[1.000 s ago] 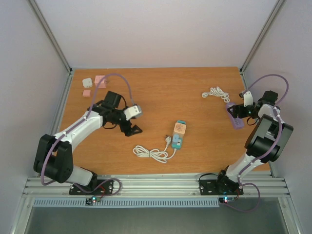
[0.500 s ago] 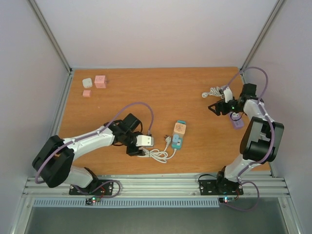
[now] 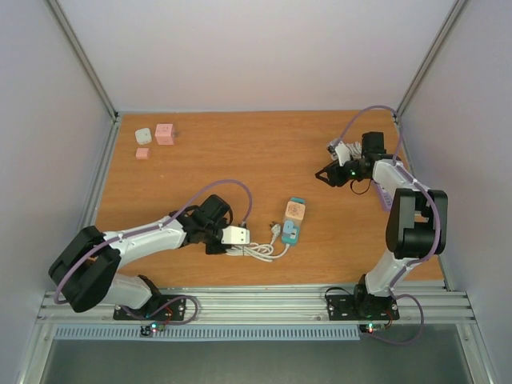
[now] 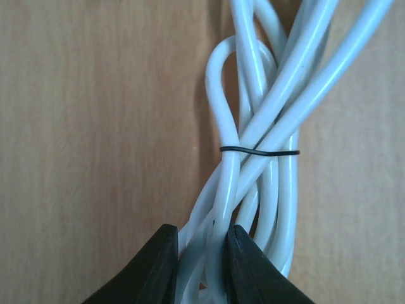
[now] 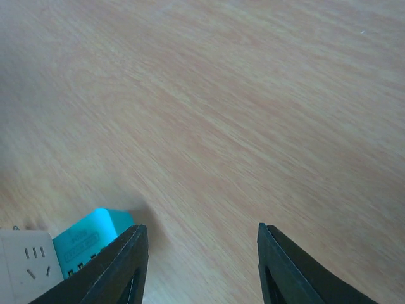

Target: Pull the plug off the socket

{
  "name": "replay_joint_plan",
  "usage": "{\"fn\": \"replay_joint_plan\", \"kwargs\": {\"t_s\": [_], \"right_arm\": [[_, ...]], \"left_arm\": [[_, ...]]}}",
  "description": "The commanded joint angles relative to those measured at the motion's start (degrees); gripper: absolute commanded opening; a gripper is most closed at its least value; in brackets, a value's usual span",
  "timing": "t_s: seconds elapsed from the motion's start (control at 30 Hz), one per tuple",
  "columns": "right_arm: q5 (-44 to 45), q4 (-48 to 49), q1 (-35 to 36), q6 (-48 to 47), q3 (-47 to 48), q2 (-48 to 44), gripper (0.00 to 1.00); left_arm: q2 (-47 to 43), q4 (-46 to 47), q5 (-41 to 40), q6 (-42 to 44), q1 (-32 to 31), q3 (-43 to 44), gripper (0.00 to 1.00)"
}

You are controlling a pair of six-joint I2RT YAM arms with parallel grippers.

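At the far left of the table (image 3: pixel 240 160), toward the back, you have a white block (image 3: pixel 143 135) next to a pink block (image 3: pixel 165 134). A smaller pink piece (image 3: pixel 142 153) lies just in front of them. All three lie well apart from the work.

Moving right, your left gripper (image 3: pixel 218 247) is down at the near middle of the table, on the left end of the coiled white cord (image 3: pixel 254 253). In the left wrist view its black fingers (image 4: pixel 158 266) are pinched together on a couple of strands of that cord. The rest of the bundle runs away from them, bound by a thin black tie (image 4: pixel 259 151). You are gripping the cord, not the plug.

The plug (image 3: pixel 277 232) lies just right of the coil, beyond your fingers, loose by the left side of the teal socket (image 3: pixel 290 234). An orange-topped cube (image 3: pixel 296 210) sits on the socket.

Further right and toward the back, your right gripper (image 3: pixel 326 174) hangs well apart from the plug. Its jaws stand apart with only bare wood between them. In the right wrist view a bit of teal casing (image 5: pixel 95 235) and a white slotted face (image 5: pixel 28 271) show at the lower left, outside the fingers.
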Motion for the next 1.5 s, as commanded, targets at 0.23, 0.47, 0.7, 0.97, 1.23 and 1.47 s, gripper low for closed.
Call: {"fn": "replay_joint_plan", "kwargs": {"t_s": [0.23,0.47,0.7,0.97,1.23,1.47], "right_arm": [[1.17,4.14,4.25,2.49,-1.95,2.77,0.49],[1.07,5.00,5.96,1.56,-4.18,2.77,0.49],[-1.69,1.40,7.63,-4.03,-2.89,3.09,0.65],[-4.61,-6.91,7.63,-20.27,-1.22,-0.44,0.98],[-7.48,-11.84,10.69,-29.58,0.72,0.52,0.98],[-3.82,-6.57,15.61,-30.64,-0.36,0.58,0.99]], "left_arm": [[4.94,3.91,-7.74,7.34,15.44,5.66,0.20],[13.45,6.70,-10.58,5.30,24.61,14.47,0.21],[11.48,-0.39,-0.32,3.67,27.53,19.44,0.43],[7.95,-8.11,8.25,2.44,27.60,22.70,0.82],[5.72,-10.22,18.91,-2.59,27.52,25.11,0.89],[5.17,-13.82,25.16,-5.53,27.55,26.45,0.91]]}}
